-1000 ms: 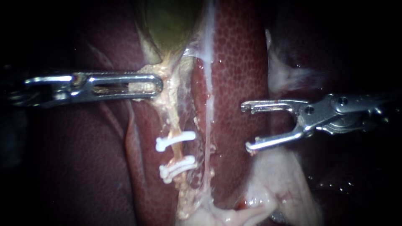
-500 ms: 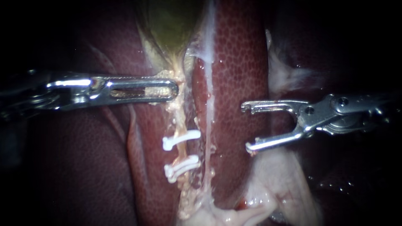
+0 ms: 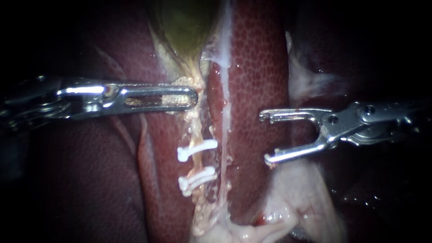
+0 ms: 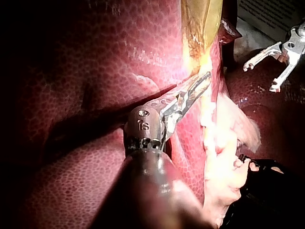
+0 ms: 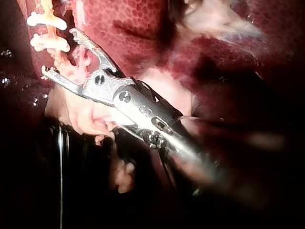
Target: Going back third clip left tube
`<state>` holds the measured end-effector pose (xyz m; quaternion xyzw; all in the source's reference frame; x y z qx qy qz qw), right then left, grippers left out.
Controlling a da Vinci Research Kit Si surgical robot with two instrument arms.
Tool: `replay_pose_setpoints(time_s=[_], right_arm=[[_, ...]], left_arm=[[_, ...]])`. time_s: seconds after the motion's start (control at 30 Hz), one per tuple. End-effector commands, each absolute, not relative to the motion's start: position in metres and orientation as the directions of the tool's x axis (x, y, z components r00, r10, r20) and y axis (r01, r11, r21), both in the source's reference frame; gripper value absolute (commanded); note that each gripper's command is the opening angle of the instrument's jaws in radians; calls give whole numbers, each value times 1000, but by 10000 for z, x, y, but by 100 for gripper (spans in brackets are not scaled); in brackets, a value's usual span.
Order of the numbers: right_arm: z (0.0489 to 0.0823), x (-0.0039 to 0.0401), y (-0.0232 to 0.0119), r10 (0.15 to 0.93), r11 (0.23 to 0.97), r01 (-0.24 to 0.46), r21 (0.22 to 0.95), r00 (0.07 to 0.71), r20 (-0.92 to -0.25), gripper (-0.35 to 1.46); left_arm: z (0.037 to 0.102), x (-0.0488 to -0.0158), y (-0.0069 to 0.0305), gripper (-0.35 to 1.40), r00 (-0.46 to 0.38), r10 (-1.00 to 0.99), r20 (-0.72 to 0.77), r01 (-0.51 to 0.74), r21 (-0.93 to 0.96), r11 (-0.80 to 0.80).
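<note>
Endoscope view: the left instrument (image 3: 194,97) lies clamped on the tan tissue (image 3: 188,82) just under the gallbladder (image 3: 184,27), at the head of the left tube (image 3: 194,157). Three white clips, one upper and two close together below, cross the tube. The right instrument (image 3: 264,136) hangs spread wide and empty over the liver (image 3: 256,67), well apart from the tube. With the third clip already placed, the withdrawal looks best made straight along the shaft, clear of the liver, while the left hold stays steady to keep the tube stretched.

Left wrist view: the left instrument (image 4: 205,79) is closed on the pale strand where the gallbladder narrows. The right instrument (image 4: 259,78) stands apart beyond it, open.

Right wrist view: the right instrument (image 5: 59,51) gapes with nothing loaded. Two clips sit just ahead of it, untouched.

No tray or vessel shows. The gallbladder, the only sac here, shows greenish-yellow.
</note>
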<state>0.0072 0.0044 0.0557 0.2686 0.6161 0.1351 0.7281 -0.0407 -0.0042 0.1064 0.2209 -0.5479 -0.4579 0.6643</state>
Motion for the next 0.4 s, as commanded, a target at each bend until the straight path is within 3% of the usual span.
replay_pose_setpoints(time_s=[0.03,0.4], right_arm=[[557,72,44,528,819,134,558,205,-824,60],[556,71,43,528,819,134,558,205,-824,60]], left_arm=[[1063,-406,-42,-35,-20,-850,526,366,795,483],[1061,-405,-42,-35,-20,-851,525,365,796,483]])
